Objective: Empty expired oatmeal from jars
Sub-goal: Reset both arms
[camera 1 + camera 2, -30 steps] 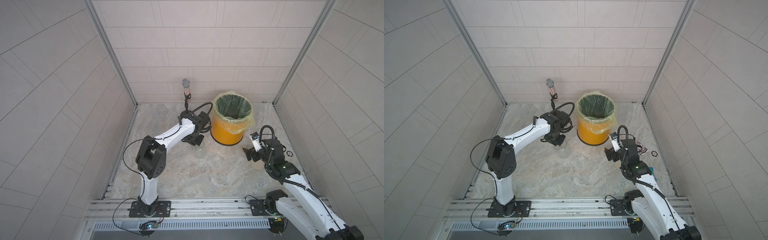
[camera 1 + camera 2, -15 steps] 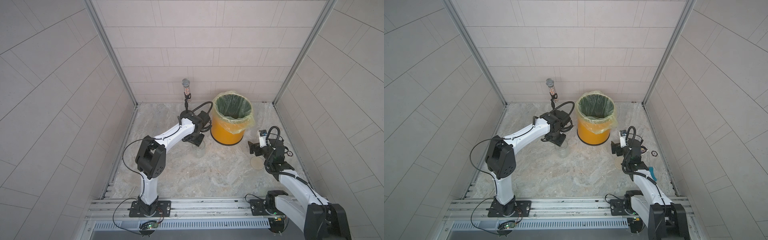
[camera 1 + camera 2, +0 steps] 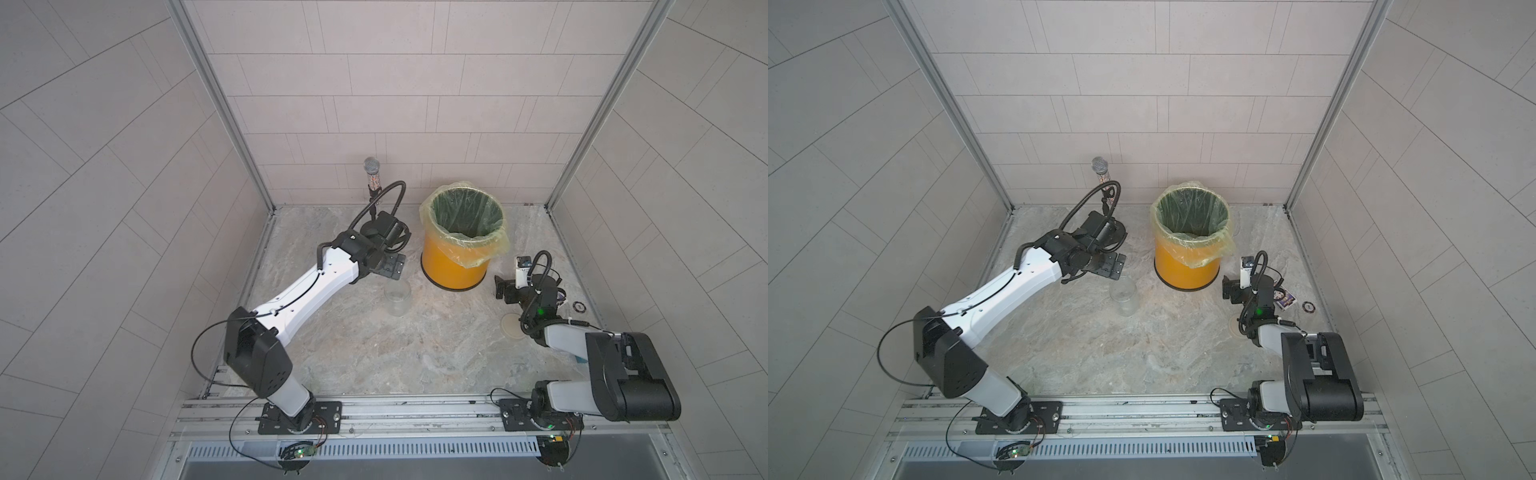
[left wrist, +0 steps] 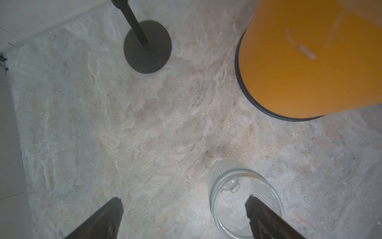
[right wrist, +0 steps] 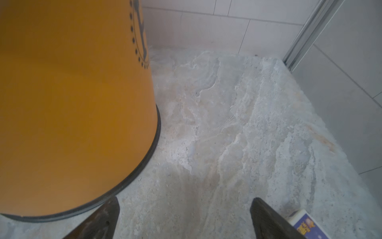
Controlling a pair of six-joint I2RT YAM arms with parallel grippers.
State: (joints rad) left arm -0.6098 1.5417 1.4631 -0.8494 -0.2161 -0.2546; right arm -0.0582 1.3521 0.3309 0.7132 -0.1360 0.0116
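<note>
Left wrist view shows the left arm's jaws spread wide with nothing pinched; one finger shows in front of the open mouth of the clear jar, which stands upright on the surface near the orange bin. In both top views the cream lid lies well apart from the jar, partly under the right arm. Right arm's jaws are spread too and hold nothing, just beside the foot of the bin.
</note>
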